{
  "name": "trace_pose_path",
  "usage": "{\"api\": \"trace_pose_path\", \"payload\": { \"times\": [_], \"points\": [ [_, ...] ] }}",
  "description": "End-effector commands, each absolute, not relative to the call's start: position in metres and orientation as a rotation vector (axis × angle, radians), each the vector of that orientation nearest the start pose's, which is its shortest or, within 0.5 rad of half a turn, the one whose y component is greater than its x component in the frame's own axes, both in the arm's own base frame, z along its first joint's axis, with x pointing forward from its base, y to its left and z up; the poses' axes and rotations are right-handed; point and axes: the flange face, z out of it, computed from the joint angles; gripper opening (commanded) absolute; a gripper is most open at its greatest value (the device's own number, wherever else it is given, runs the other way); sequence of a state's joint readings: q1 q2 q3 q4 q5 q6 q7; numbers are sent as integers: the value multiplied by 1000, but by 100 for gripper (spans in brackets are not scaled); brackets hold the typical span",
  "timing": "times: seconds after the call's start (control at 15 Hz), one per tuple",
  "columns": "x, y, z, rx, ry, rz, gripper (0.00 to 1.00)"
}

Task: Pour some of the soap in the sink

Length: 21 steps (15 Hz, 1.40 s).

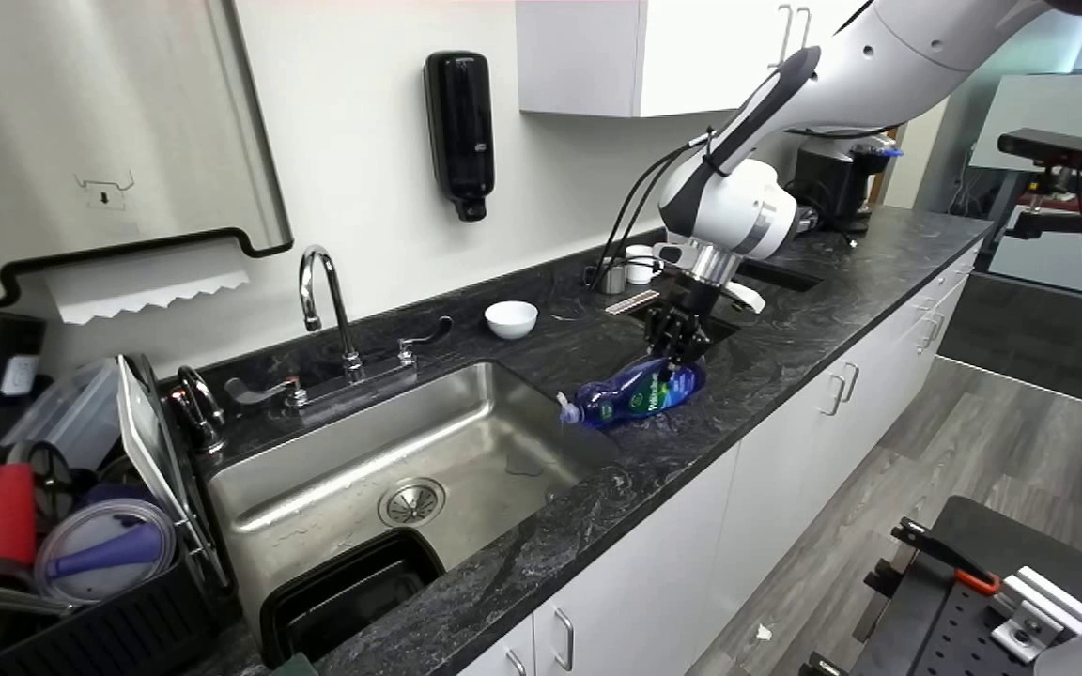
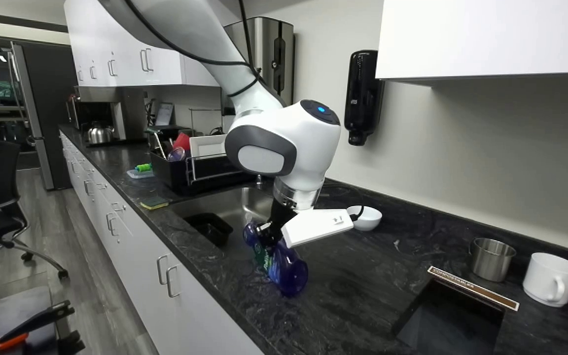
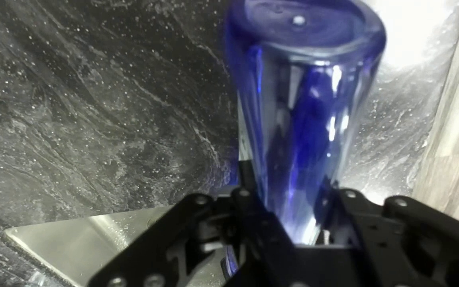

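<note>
The soap (image 1: pixel 640 390) is a clear bottle of blue liquid with a label. It is tipped on its side, its narrow cap end pointing to the sink (image 1: pixel 494 413) and sitting by the basin's right edge. My gripper (image 1: pixel 677 352) is shut around the bottle's body and holds it low by the counter. An exterior view also shows the bottle (image 2: pixel 289 273) with its base away from the sink. In the wrist view the bottle (image 3: pixel 301 99) stands base outward between my fingers (image 3: pixel 287 187); its cap is hidden there. I cannot make out any liquid flowing.
A black tub (image 1: pixel 344 601) sits in the sink near the drain (image 1: pixel 411 502). A chrome faucet (image 1: pixel 330 300) rises behind the basin. A white bowl (image 1: pixel 511 319) stands behind the bottle. A loaded dish rack (image 1: pixel 128 610) borders the sink. A counter opening (image 2: pixel 451 320) lies near a mug (image 2: pixel 550 281).
</note>
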<state>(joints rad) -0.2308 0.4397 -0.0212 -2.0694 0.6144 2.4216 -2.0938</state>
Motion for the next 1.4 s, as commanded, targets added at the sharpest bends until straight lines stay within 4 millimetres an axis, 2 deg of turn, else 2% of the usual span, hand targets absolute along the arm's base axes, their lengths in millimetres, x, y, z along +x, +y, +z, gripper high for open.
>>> {"api": "trace_pose_path", "payload": {
  "times": [0.0,1.33],
  "points": [
    [563,-157,189,-2235,-1886,-397,11],
    [559,-161,188,-2223,-1907,-377,11]
  ]
}}
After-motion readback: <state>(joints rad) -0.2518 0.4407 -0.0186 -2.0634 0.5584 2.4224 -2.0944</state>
